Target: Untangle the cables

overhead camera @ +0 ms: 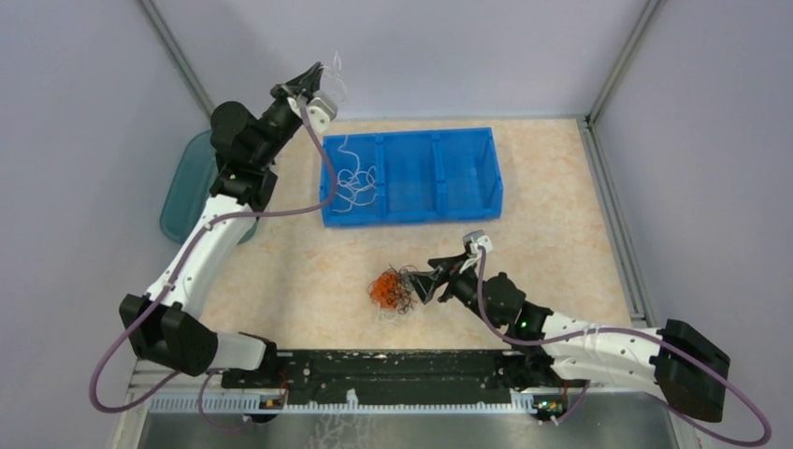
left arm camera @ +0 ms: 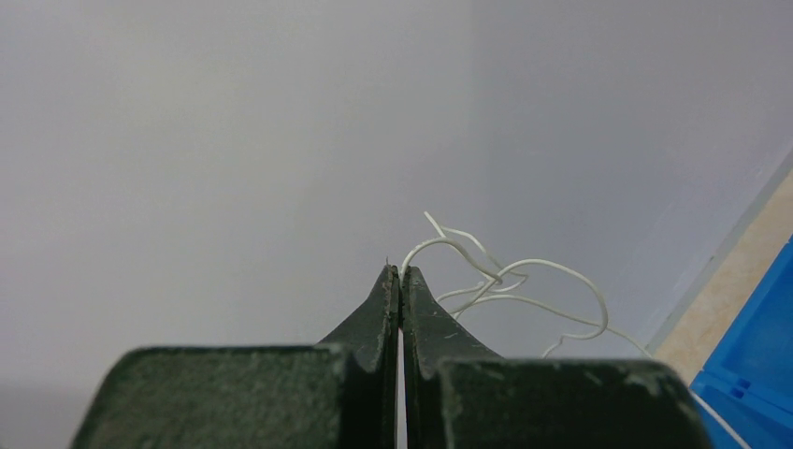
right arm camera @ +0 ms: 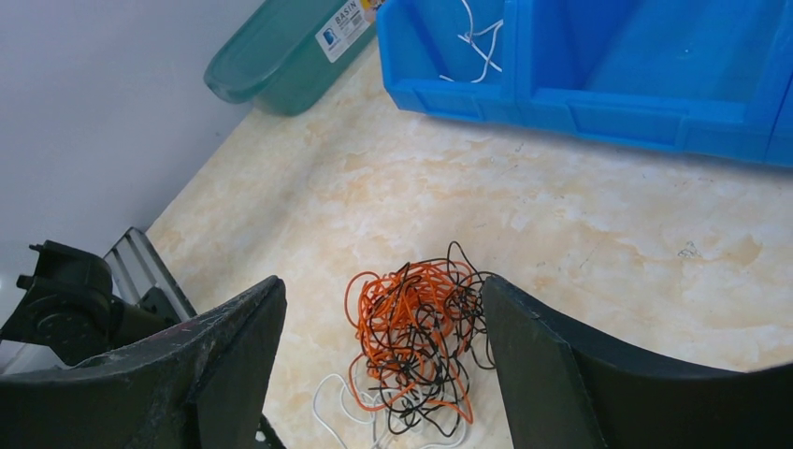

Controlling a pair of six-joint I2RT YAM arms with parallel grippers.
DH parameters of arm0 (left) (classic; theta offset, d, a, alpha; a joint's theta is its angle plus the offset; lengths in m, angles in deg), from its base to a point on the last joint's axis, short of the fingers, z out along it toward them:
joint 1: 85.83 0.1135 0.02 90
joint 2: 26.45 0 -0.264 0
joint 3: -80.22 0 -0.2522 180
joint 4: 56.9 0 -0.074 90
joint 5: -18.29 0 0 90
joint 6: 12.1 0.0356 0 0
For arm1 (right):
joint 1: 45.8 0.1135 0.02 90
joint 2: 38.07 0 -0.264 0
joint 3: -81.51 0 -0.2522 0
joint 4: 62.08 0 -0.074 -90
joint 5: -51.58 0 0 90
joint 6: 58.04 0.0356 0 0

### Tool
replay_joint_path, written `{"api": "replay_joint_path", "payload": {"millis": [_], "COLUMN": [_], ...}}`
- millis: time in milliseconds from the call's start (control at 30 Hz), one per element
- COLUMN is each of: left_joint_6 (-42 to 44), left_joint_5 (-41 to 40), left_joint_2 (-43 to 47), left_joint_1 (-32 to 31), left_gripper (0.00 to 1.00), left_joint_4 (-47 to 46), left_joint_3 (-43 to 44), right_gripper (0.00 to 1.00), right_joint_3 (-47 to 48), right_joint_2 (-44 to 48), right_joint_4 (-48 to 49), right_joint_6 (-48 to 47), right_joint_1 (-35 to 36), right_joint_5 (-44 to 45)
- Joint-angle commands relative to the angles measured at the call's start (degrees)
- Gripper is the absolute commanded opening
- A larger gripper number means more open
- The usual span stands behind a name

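Now the left gripper [left arm camera: 400, 271] hangs high over the bench's [overhead camera: 552, 243] far left corner, by the back wall, its jaws pressed together. A white cable [overhead camera: 358, 184] springs from between the tips, so it seems pinched there, though the contact is too fine to see clearly. It curls beside the fingers and runs down into the left compartment of the blue bin [overhead camera: 411, 217] at the far edge, lying there in loose loops. A tangle [right arm camera: 411, 327] of orange and black cables, with a little white under it, lies mid-bench toward the near edge. The right gripper [right arm camera: 383, 285] sits low just right of it, jaws spread wide, holding nothing. A teal box [overhead camera: 187, 187] stands at the left edge.
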Motion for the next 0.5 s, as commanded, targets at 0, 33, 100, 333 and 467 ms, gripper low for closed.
{"api": "replay_joint_path", "payload": {"millis": [0, 33, 100, 333, 467], "left_joint_6": [1.99, 2.39, 3.55, 3.26, 1.06], "left_joint_5": [-1.56, -1.96, -3.15, -3.38, -0.87], "left_joint_2": [-1.77, -2.09, -2.51, -2.90, -5.34], "left_joint_1": [-0.52, -0.71, -1.23, -2.55, -2.55], "left_gripper": [0.00, 0.00, 0.00, 0.01, 0.04], "left_joint_4": [-1.66, -1.47, -0.66, 16.02, 31.00], "left_joint_3": [1.64, 1.95, 1.82, 2.30, 6.80], "right_gripper": [0.77, 0.77, 0.77, 0.78, 0.78], "right_joint_3": [-0.20, -0.34, -0.55, -0.10, 1.17], "right_joint_2": [1.55, 1.51, 1.43, 1.88, 2.13], "right_joint_4": [0.92, 1.00, 1.13, -1.04, -4.73], "right_joint_6": [0.59, 0.64, 0.87, 1.70, 1.77], "right_joint_1": [0.29, 0.29, 0.29, 0.29, 0.29], "right_joint_5": [1.51, 1.54, 1.55, 1.39, 1.68]}}
